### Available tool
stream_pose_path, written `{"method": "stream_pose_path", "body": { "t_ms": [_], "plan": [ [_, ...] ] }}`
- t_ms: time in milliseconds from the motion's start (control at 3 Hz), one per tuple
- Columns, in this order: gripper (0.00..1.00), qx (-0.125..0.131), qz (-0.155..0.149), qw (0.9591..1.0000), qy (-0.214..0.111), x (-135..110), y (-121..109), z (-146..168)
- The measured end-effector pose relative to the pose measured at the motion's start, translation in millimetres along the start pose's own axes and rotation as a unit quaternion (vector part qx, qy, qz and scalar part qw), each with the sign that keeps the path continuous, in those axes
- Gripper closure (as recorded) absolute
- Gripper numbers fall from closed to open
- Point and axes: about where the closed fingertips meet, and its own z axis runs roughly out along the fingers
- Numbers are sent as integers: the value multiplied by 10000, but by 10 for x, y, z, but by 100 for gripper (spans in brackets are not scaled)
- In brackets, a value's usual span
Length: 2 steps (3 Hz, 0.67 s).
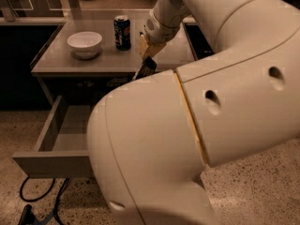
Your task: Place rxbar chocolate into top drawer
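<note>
grey top drawer [47, 165] stands open; lower gripper [145, 68] from counter [93, 64] edge straight in; grip state cannot be told.

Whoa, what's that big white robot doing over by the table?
A big white robot arm is reaching over a grey table. Its pincer hangs at the table's front edge, a little in front of a soda can. A white bowl sits left of the can. Under the table, the drawer is pulled open. I can't tell if the pincer holds the chocolate bar.
</note>
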Motion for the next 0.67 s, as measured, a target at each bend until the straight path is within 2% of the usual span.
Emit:
{"method": "stream_pose_path", "body": {
  "t_ms": [333,667],
  "plan": [
    [100,-742,274,9957,480,484,279,417],
    [100,-743,274,9957,480,484,280,418]
  ]
}}
